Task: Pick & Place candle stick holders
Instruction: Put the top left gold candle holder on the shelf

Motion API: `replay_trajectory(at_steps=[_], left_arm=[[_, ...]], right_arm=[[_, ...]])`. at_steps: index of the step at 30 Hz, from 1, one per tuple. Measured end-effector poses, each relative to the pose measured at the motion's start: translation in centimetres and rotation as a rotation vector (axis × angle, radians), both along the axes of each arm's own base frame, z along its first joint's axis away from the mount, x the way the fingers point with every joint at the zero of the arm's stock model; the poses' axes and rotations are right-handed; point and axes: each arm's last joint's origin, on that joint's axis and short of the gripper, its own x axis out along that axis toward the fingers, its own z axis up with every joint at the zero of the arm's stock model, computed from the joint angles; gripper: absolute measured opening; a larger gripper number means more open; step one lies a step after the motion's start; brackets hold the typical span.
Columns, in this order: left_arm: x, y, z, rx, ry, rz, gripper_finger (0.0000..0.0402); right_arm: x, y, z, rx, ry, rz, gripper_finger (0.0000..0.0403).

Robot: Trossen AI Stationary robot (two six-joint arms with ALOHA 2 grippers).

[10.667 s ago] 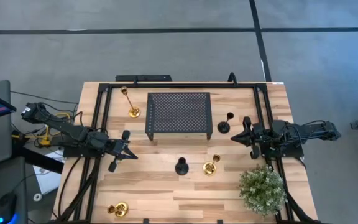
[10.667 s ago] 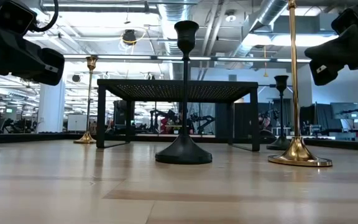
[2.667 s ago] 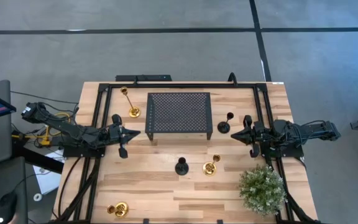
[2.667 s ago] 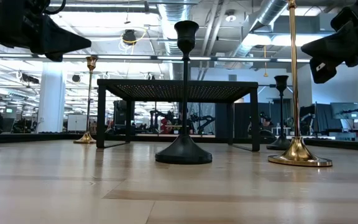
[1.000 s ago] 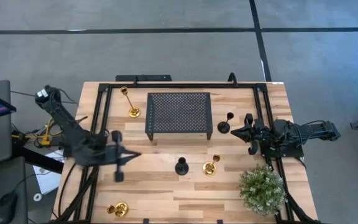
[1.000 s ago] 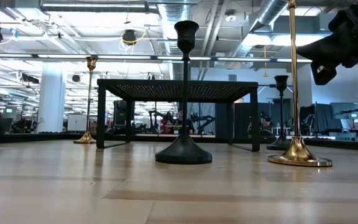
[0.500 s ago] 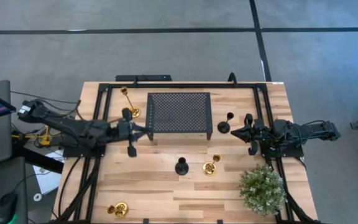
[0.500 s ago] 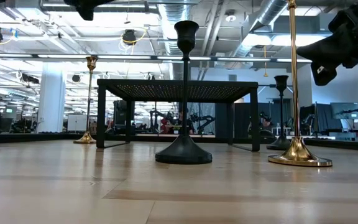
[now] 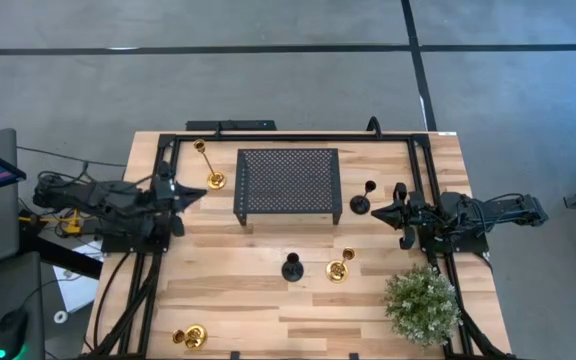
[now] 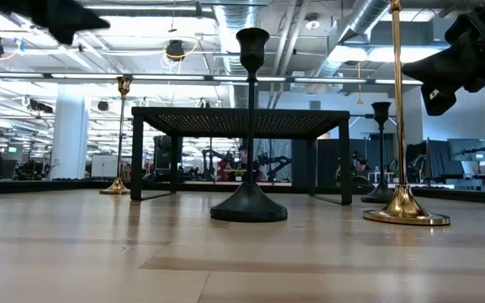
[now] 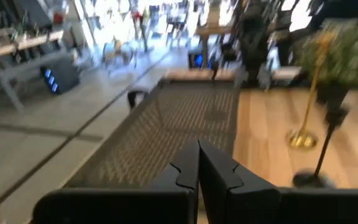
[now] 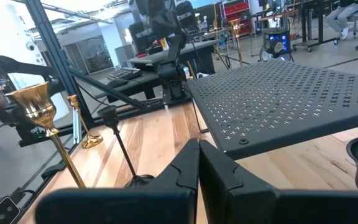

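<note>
A tall gold holder (image 9: 208, 165) stands on its round base at the far left, beside the black perforated stand (image 9: 288, 184). One black holder (image 9: 361, 204) stands by the stand's right end and another (image 9: 291, 267) at mid table, in front of the stand. A second tall gold holder (image 9: 338, 269) stands next to it, and a tall gold holder (image 9: 190, 337) sits at the near left. My left gripper (image 9: 183, 192) is shut and empty, in the air just left of the far gold holder. My right gripper (image 9: 378, 215) is shut and empty, right of the black holder by the stand.
A green bushy plant (image 9: 423, 304) stands at the near right corner. The black metal frame (image 9: 268, 137) runs along the table's far, left and right edges. In the right wrist view the stand's top (image 12: 278, 99) lies on the right, with a gold cup (image 12: 33, 102) close by.
My left gripper has swung from the near-left part of the table toward the far edge, passed the stand's left end, then drawn back toward the table's left edge beside the far gold holder. It has stayed shut. No holder has moved.
</note>
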Motion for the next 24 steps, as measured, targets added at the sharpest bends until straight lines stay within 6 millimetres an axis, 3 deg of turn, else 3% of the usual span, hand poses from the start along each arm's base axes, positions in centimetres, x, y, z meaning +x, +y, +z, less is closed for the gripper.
replay_trajectory(at_steps=[6,13,24], left_arm=[[-0.4,0.1,-0.3,-0.034,0.008,0.017,0.0005],[0.0,0.5,-0.5,-0.058,0.016,0.231,0.0005],[3.1,-0.4,-1.7,-0.008,0.188,0.275,0.0005]], right_arm=[[0.0,0.0,0.0,0.000,0.000,0.000,0.0000],[0.0,0.0,0.0,0.000,0.000,0.000,0.0000],[0.0,0.0,0.0,0.000,0.002,0.000,0.0000]])
